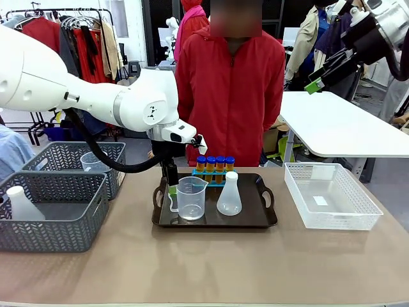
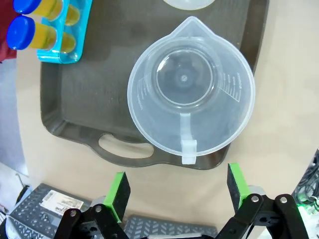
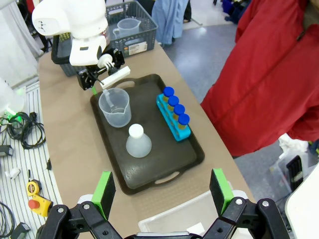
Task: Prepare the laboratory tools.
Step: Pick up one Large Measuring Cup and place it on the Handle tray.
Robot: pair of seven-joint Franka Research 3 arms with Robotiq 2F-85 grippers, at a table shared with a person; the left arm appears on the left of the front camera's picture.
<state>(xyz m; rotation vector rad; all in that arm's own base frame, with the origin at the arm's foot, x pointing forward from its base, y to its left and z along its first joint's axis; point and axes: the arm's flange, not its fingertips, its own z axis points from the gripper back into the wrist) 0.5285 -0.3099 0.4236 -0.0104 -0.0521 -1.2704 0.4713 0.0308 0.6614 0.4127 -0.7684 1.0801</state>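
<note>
The dark brown handled tray [image 1: 268,220] in the middle of the table already carries what looks like the whole set: a clear plastic measuring beaker with a handle and spout [image 1: 190,197] at its near left, a translucent white conical flask [image 1: 229,195] just beside it, and behind them a small blue rack [image 1: 214,174] holding four blue-capped tubes of orange liquid [image 1: 215,163], all upright. So the gathering seems largely done, judging by how things lie.

The left gripper [image 2: 176,191] hangs just off the tray's left edge by the beaker's handle, its green-padded jaws spread wide and empty (the beaker stands free on the tray). The right gripper [image 3: 162,187] is raised well away above the table's right side, jaws wide apart, holding nothing.

To the left, two grey woven baskets [image 1: 54,220] still hold another clear beaker and a white flask; whether these belong on the tray I cannot tell. An empty white mesh basket [image 1: 332,195] sits to the right. A person in a red jacket [image 1: 230,89] stands at the far side, close behind the rack.
</note>
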